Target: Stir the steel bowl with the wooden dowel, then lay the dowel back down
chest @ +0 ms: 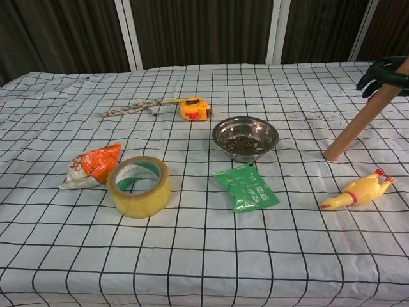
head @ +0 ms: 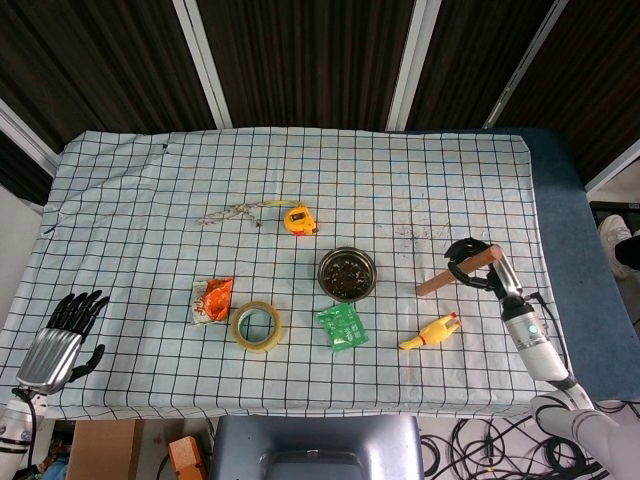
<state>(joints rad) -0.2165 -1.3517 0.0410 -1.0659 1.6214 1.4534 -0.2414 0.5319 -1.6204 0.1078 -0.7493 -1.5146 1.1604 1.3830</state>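
The steel bowl [head: 347, 273] [chest: 245, 138], with dark bits inside, sits mid-table. Right of it the wooden dowel [head: 455, 272] [chest: 362, 121] leans steeply, its lower end on the cloth and its upper end tipped to the right. My right hand [head: 470, 263] [chest: 382, 71] grips the dowel's upper end, fingers curled around it. Over the table's near left corner, my left hand [head: 62, 340] hangs with fingers spread and nothing in it; the chest view does not show it.
A yellow rubber chicken [head: 431, 332] [chest: 358, 190] lies just near of the dowel's foot. A green packet [head: 342, 326] lies just near of the bowl; a tape roll [head: 256, 326], orange wrapper [head: 211, 299], yellow tape measure [head: 299, 219] and a cord [head: 232, 212] are spread left of the bowl.
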